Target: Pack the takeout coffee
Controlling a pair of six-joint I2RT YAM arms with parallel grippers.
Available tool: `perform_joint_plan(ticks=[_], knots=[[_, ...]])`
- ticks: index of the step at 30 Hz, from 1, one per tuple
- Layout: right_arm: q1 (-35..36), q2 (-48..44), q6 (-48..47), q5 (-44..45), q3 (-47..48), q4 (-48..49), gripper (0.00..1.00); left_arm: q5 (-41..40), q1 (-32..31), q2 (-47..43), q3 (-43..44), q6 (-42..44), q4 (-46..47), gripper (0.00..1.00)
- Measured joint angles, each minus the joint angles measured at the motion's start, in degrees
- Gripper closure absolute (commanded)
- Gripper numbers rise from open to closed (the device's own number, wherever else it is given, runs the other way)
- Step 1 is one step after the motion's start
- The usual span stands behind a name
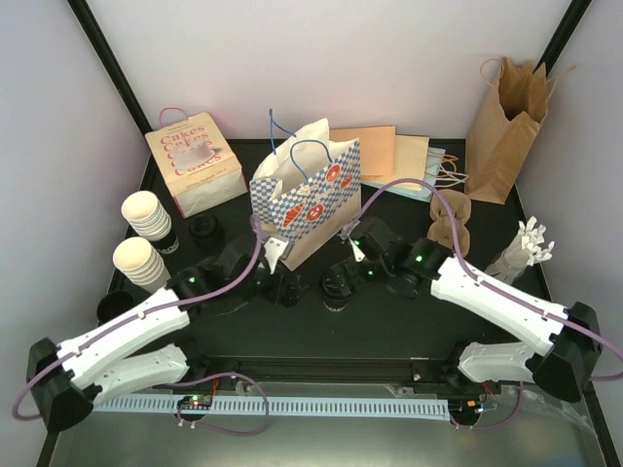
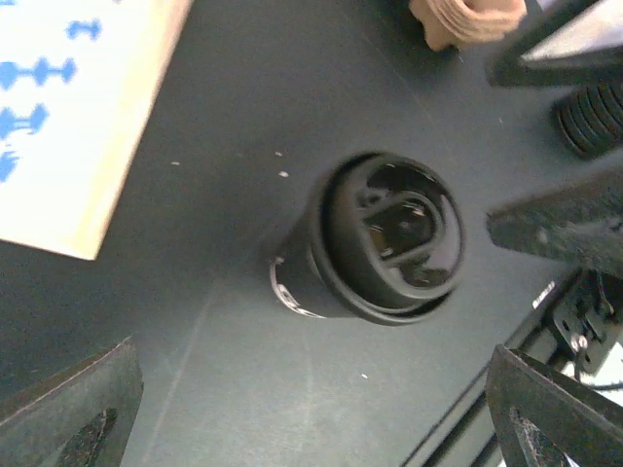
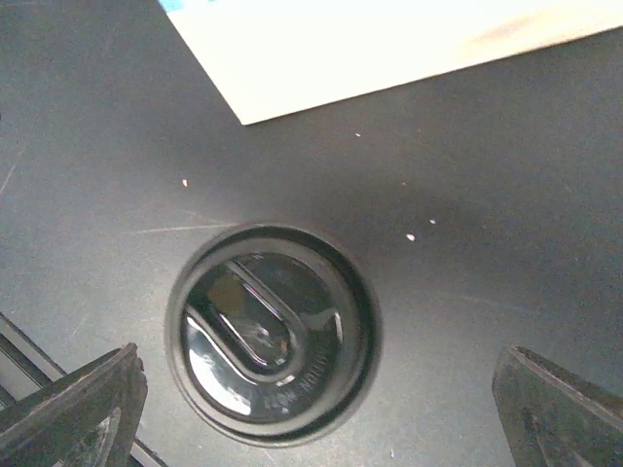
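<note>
A takeout coffee cup (image 1: 336, 290) with a round black lid stands on the black table in front of the blue-checked paper bag (image 1: 307, 199). Its side looks dark in the left wrist view, where the cup (image 2: 389, 238) lies ahead of my open left gripper (image 2: 311, 418), clear of both fingers. In the right wrist view the lid (image 3: 271, 333) sits under my open right gripper (image 3: 311, 418), nearer its left finger (image 3: 68, 413). From above, the left gripper (image 1: 282, 284) is left of the cup and the right gripper (image 1: 348, 268) hangs over it. Two stacks of cream ribbed cups (image 1: 141, 238) stand at the far left.
Spare black lids (image 1: 201, 230) lie near the cream cups. A "Cakes" box (image 1: 195, 161) is at the back left, with flat paper bags (image 1: 389, 156) and a tall brown bag (image 1: 506, 126) at the back right. A cardboard cup carrier (image 1: 450, 219) and white cutlery (image 1: 526, 248) are on the right.
</note>
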Motion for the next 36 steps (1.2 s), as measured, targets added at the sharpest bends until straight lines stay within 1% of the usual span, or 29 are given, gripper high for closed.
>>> perform_joint_plan(ticks=[4, 8, 14, 22, 25, 28, 36], knots=[[-3.5, -3.6, 0.5, -3.0, -4.2, 1.0, 0.02, -1.0, -5.7, 7.0, 5.3, 0.5, -1.2, 0.01], [-9.2, -8.3, 1.0, -9.7, -10.1, 3.3, 0.02, -4.2, -10.5, 12.7, 10.6, 0.6, -2.8, 0.01], [-16.5, -12.9, 1.4, -18.2, -15.6, 5.7, 0.05, -6.4, -13.3, 14.5, 12.4, 1.4, -4.0, 0.01], [-19.6, -13.2, 2.9, -26.8, -18.6, 10.6, 0.10, -8.2, -16.6, 21.1, 18.8, 3.7, -6.3, 0.01], [-19.6, -12.8, 3.2, -28.3, -18.9, 11.7, 0.13, -9.3, -16.8, 24.5, 21.4, 3.7, -7.9, 0.01], [-19.7, -12.7, 3.5, -28.5, -19.4, 12.4, 0.15, -10.2, -16.9, 27.1, 22.1, 3.5, -9.0, 0.01], [-21.4, -15.0, 4.8, -26.3, -20.3, 12.7, 0.16, -10.2, -16.9, 27.8, 22.1, 3.3, -9.9, 0.01]])
